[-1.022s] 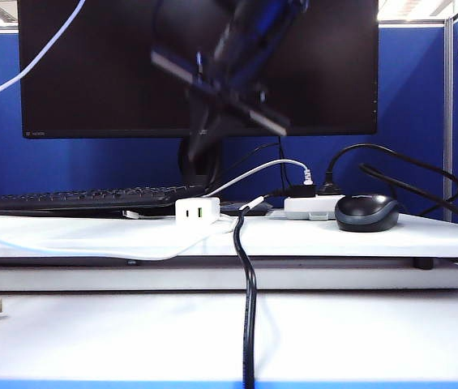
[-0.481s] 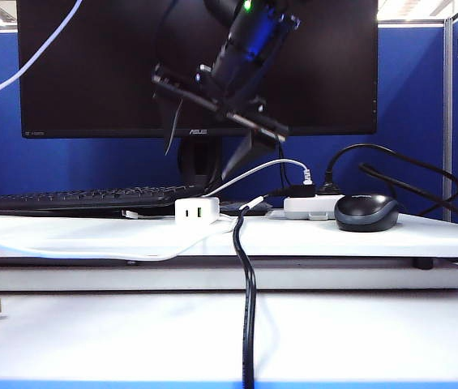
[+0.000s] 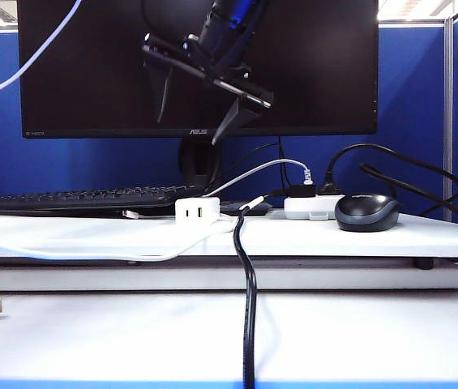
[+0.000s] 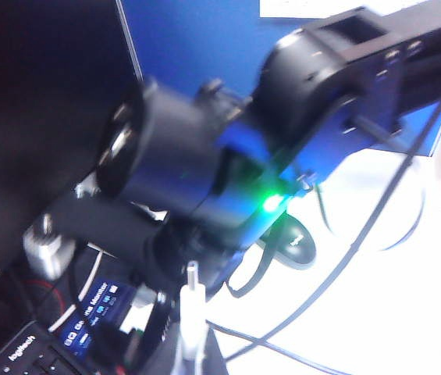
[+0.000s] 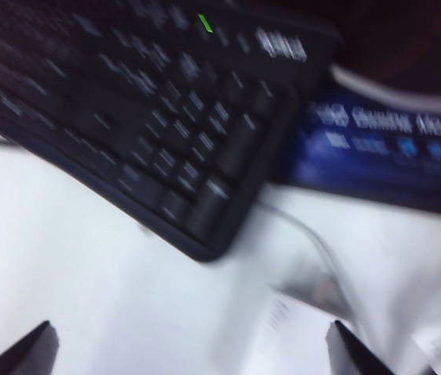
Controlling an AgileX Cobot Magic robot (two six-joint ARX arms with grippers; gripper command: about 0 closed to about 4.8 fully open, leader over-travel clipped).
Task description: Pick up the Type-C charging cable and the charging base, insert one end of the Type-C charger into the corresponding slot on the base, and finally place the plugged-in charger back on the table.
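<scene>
The charging base [image 3: 197,211], a small white block with a yellow-green port, sits on the raised board of the table [image 3: 391,239]. My right gripper [image 3: 188,130] hangs above it in front of the monitor, open and empty. In the blurred right wrist view its fingertips [image 5: 29,351] stand wide apart over the white block [image 5: 286,332]. My left gripper [image 4: 189,355] is shut on the Type-C charging cable's plug [image 4: 191,293], whose metal tip points at the right arm. The cable [image 3: 26,66] drops from the upper left and trails along the board.
A monitor [image 3: 326,65] stands behind, with a black keyboard [image 3: 74,198] on the left. A black mouse [image 3: 366,212] and a white block with black plugs [image 3: 310,204] lie to the right. A thick black cable [image 3: 249,308] runs down the front.
My right gripper has opened wide and shifted left and slightly up in front of the monitor. The base and the cable on the board have not moved.
</scene>
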